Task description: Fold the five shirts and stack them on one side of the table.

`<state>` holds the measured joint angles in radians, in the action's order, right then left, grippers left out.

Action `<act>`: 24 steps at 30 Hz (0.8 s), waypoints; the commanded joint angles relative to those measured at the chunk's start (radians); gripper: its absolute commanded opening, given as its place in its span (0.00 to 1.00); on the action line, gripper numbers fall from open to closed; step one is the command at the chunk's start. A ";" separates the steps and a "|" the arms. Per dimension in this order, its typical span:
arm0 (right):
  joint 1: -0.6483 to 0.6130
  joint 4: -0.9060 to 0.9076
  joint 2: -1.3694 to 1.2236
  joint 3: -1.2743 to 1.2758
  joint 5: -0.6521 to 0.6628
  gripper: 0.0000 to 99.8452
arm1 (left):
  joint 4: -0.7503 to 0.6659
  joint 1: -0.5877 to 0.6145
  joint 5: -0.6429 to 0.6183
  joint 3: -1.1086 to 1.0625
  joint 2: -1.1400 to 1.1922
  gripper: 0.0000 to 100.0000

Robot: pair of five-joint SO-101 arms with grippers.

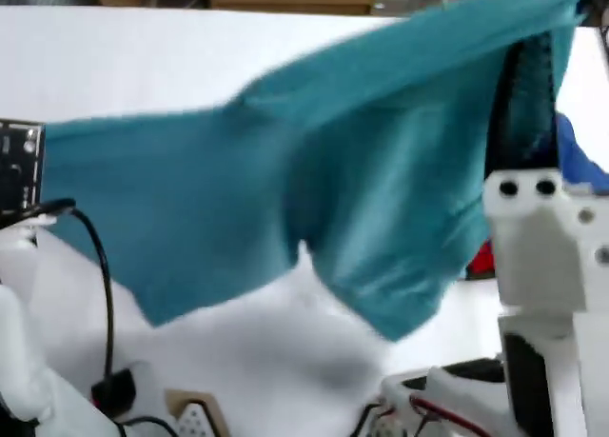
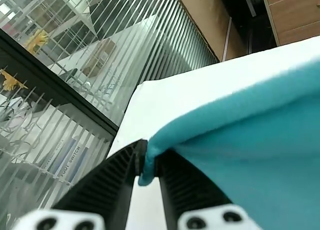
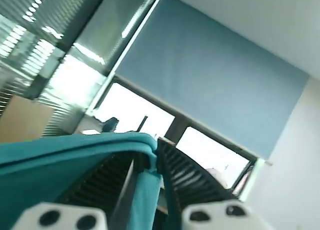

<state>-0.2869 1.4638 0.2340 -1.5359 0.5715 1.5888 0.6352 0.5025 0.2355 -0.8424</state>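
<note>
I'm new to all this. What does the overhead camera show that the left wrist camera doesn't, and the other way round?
High view: the teal shirt hanging spread above the table, a black cable, blue cloth at the right edge. Left wrist view: the left gripper pinching a shirt corner, window blinds behind. Both: the shirt and white table.

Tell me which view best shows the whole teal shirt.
The high view: the teal shirt hangs spread above the table. The wrist views show its edges pinched in the left gripper and right gripper.
</note>
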 commanded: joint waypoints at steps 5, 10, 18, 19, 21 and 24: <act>-0.039 0.036 0.019 -0.006 -0.034 0.02 | 0.107 -0.101 -0.034 -0.070 -0.005 0.02; -0.039 -0.053 0.018 0.002 -0.026 0.02 | 0.133 -0.121 -0.072 -0.239 -0.055 0.02; -0.041 -0.166 0.036 0.133 -0.028 0.02 | 0.048 -0.222 -0.044 -0.631 -0.433 0.02; -0.041 -0.166 0.041 0.138 -0.032 0.02 | 0.046 -0.222 -0.038 -0.662 -0.460 0.02; -0.041 -0.165 0.045 0.140 -0.032 0.02 | 0.048 -0.221 -0.035 -0.704 -0.483 0.02; -0.041 -0.165 0.048 0.140 -0.032 0.02 | 0.040 -0.221 -0.035 -0.696 -0.483 0.02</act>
<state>-0.3222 1.3272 0.2555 -1.3978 0.5439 1.6487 0.4158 0.4626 -0.4549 -1.3165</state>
